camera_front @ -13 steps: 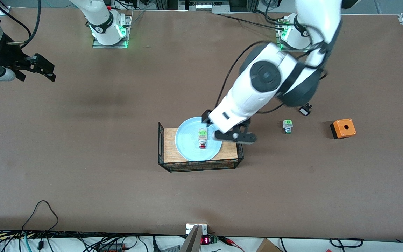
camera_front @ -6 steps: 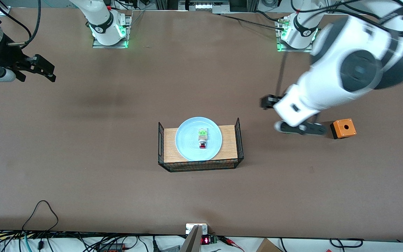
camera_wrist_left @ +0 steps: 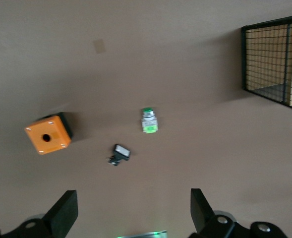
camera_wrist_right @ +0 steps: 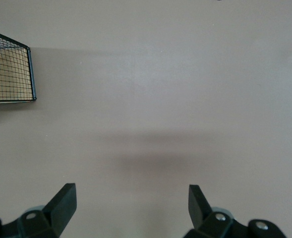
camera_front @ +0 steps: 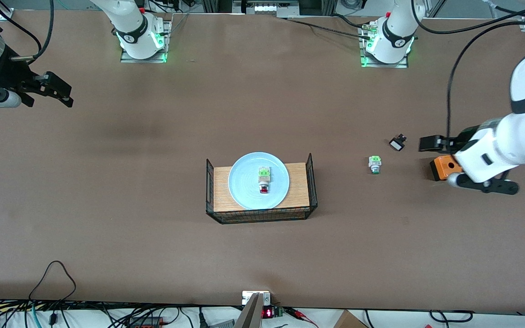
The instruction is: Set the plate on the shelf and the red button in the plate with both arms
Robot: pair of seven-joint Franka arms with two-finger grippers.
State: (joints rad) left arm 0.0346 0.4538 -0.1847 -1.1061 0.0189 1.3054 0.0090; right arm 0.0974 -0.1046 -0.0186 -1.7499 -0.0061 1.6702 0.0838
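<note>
The pale blue plate (camera_front: 244, 182) lies on the wooden floor of a black wire basket (camera_front: 262, 214) at the table's middle. The red button (camera_front: 264, 180) lies on its side on the plate, with its red cap toward the front camera. My left gripper (camera_front: 468, 166) is open and empty, up in the air over the orange box (camera_front: 440, 167) toward the left arm's end of the table. In the left wrist view its gripper (camera_wrist_left: 133, 213) has nothing between its fingers. My right gripper (camera_front: 64, 91) is open and empty and waits over the right arm's end; the right wrist view (camera_wrist_right: 131, 208) shows bare table under it.
A green-capped button (camera_front: 374, 164) and a small black switch (camera_front: 397, 144) lie between the basket and the orange box. The left wrist view shows the orange box (camera_wrist_left: 47, 135), green button (camera_wrist_left: 148, 120), switch (camera_wrist_left: 120, 153) and basket (camera_wrist_left: 272, 64). The right wrist view shows a basket corner (camera_wrist_right: 9, 74).
My left arm has swung away from the plate toward its own end of the table, open and empty. The red button stays on the plate. The right arm has not moved.
</note>
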